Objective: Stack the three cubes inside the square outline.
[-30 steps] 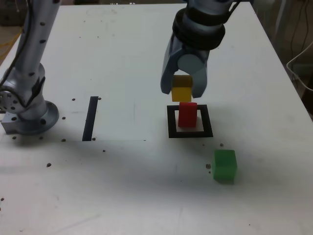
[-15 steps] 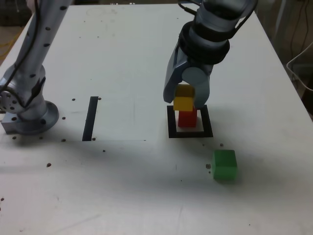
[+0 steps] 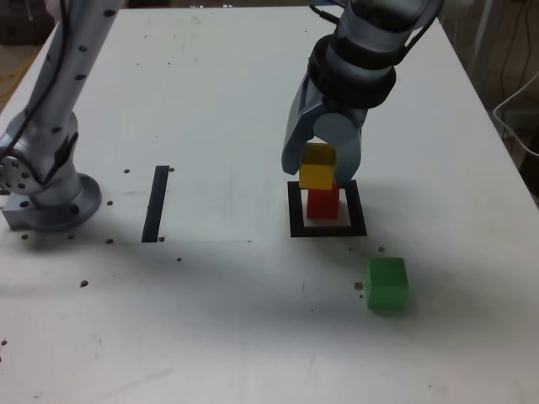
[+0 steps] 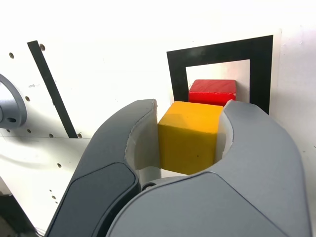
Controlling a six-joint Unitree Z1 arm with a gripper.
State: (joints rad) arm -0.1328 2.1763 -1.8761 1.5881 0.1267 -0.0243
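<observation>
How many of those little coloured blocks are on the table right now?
3. The yellow block is held in the end effector, directly over the red block, which stands inside the black square outline. The green block sits alone outside it, nearer the camera.

The arm reaches down from the far side of the exterior view, its base at that view's left, and the gripper (image 3: pixel 322 172) points downward with both jaws pressed against opposite faces of the yellow cube (image 4: pixel 189 134).
</observation>
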